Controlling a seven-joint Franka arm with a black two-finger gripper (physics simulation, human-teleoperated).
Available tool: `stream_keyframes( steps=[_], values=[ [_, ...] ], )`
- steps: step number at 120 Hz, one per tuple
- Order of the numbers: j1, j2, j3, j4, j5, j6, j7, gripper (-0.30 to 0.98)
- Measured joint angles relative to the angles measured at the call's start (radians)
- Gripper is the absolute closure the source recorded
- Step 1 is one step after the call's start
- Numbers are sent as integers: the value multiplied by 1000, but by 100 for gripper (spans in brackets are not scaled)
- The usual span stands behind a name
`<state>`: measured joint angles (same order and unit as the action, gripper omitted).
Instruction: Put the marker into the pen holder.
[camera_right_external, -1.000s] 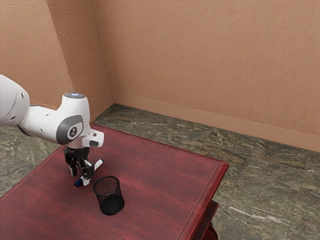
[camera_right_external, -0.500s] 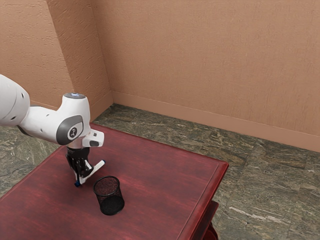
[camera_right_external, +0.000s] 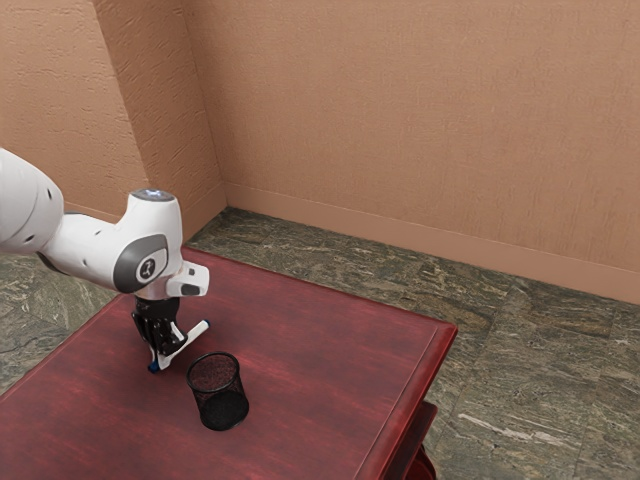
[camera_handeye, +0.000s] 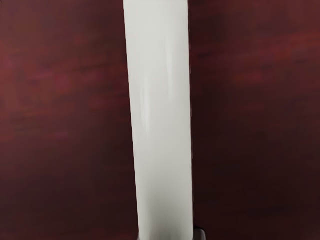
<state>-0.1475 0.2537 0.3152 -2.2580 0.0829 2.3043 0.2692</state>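
The tool (camera_right_external: 164, 357) pinches the white marker (camera_right_external: 192, 337). The marker points sideways, not up, so it likely must tip to fit the nearby pen holder (camera_right_external: 218, 395).

Counted at the one table (camera_right_external: 310, 350): one marker (camera_right_external: 192, 335) and one pen holder (camera_right_external: 217, 392), both in from the edges. Counted over the same tabletop: one robot arm (camera_right_external: 85, 243), ending in one gripper (camera_right_external: 166, 351). Just a single example of each kind.

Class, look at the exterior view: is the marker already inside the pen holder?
No, the marker is at the gripper, outside the mesh pen holder.
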Motion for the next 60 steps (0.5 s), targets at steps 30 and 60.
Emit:
stream_keyframes(
  steps=[30,60],
  values=[
    [-1,0,0,0,1,-1,-16,79],
    [-1,-3,0,0,3,-3,-34,79]
  ],
)
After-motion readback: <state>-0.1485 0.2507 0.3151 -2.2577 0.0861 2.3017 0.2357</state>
